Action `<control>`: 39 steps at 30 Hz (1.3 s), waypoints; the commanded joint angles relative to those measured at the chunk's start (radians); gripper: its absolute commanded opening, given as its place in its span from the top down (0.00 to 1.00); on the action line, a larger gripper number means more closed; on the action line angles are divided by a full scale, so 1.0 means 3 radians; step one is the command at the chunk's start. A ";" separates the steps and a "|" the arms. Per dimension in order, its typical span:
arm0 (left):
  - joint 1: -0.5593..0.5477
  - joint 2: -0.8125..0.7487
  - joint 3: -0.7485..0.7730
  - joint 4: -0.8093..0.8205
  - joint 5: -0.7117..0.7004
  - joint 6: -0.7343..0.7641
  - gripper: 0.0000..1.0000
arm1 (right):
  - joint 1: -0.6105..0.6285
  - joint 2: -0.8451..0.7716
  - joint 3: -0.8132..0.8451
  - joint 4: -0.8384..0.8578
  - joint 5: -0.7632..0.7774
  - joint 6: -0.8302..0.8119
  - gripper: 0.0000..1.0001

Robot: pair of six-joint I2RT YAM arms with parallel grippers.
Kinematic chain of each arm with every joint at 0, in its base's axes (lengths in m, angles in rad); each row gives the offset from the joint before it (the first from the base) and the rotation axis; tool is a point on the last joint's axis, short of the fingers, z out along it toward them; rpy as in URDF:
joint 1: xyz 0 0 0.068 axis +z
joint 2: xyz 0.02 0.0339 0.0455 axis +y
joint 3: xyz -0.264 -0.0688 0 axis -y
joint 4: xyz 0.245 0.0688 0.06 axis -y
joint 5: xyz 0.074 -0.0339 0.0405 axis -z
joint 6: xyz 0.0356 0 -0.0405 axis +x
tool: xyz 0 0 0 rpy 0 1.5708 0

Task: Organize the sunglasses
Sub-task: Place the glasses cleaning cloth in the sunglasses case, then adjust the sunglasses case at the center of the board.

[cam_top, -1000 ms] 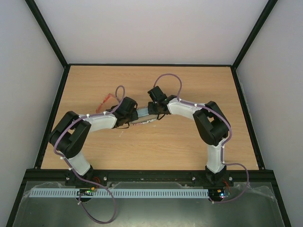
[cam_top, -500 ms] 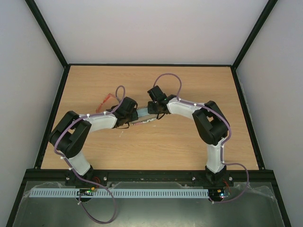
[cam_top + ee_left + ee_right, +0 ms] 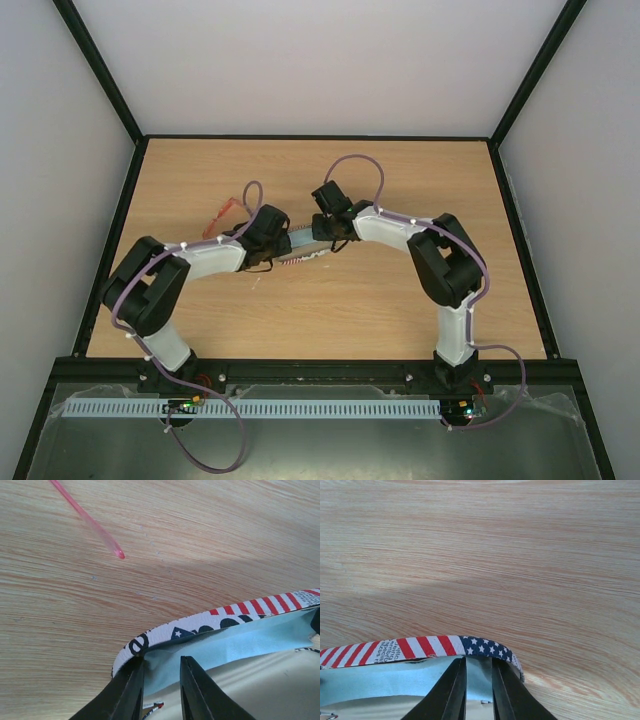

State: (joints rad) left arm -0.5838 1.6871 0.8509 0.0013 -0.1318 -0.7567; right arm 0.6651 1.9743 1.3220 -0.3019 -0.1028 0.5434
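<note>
The sunglasses [image 3: 228, 211], red-orange, lie on the table left of and behind the left wrist; one thin temple tip [image 3: 95, 527] shows in the left wrist view. The flag-printed case [image 3: 305, 255] lies open between both arms, with a light blue cloth [image 3: 240, 640] inside against its rim [image 3: 235, 616]. My left gripper [image 3: 162, 661] reaches into the case's left end, jaws a little apart with cloth showing in the gap. My right gripper [image 3: 479, 662] is at the case's right end [image 3: 485, 647], jaws narrowly apart over the cloth [image 3: 380, 685].
The wooden table [image 3: 400, 310] is walled by a black frame [image 3: 320, 137] at the back and sides. The case's cream lining [image 3: 265, 685] shows below the cloth. Both arms bend inward and meet at the middle.
The left arm's elbow has shifted slightly to the left. Both grippers stay at the case, which has not moved.
</note>
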 commanded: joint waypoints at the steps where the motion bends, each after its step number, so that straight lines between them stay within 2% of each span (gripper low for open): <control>1: 0.0020 -0.0201 -0.0055 -0.0096 0.0006 -0.0038 0.77 | -0.0018 -0.0242 -0.0030 -0.0056 0.0045 0.0014 0.84; 10: 0.0019 -0.0422 -0.0101 -0.0178 0.0016 -0.0050 0.71 | -0.0018 -0.0388 -0.0072 -0.0121 0.0060 0.0013 0.78; 13: 0.0022 -0.0551 -0.0102 -0.0260 -0.0001 -0.0050 0.65 | -0.0018 -0.0477 -0.0111 -0.0152 0.0067 0.0009 0.75; 21: 0.0114 -0.0847 0.0032 -0.0552 -0.0053 0.0108 0.27 | -0.0018 -0.0960 -0.0534 -0.0165 0.0014 0.0050 0.67; 25: 0.0258 -0.0735 0.0144 -0.0551 0.0077 0.0239 0.19 | -0.0018 -0.1273 -0.0838 -0.0158 -0.0055 0.0103 0.64; 29: 0.0346 -0.0473 0.0387 -0.0611 0.0141 0.0366 0.20 | -0.0018 -0.1583 -0.1182 -0.0135 -0.0104 0.0176 0.63; 32: 0.0380 -0.0292 0.0590 -0.0645 0.0156 0.0437 0.26 | -0.0018 -0.1786 -0.1380 -0.0119 -0.0116 0.0242 0.62; 37: 0.0382 -0.0026 0.0837 -0.0624 0.0172 0.0532 0.37 | -0.0018 -0.2049 -0.1624 -0.0093 -0.0142 0.0290 0.62; 39: 0.0383 0.0134 0.0965 -0.0648 0.0176 0.0559 0.47 | -0.0018 -0.2098 -0.1686 -0.0077 -0.0158 0.0368 0.62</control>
State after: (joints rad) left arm -0.4725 1.6566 1.0702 -0.1719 -0.0895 -0.6312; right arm 0.6647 1.3911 0.8528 -0.3294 -0.1444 0.6140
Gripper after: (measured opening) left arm 0.600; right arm 0.379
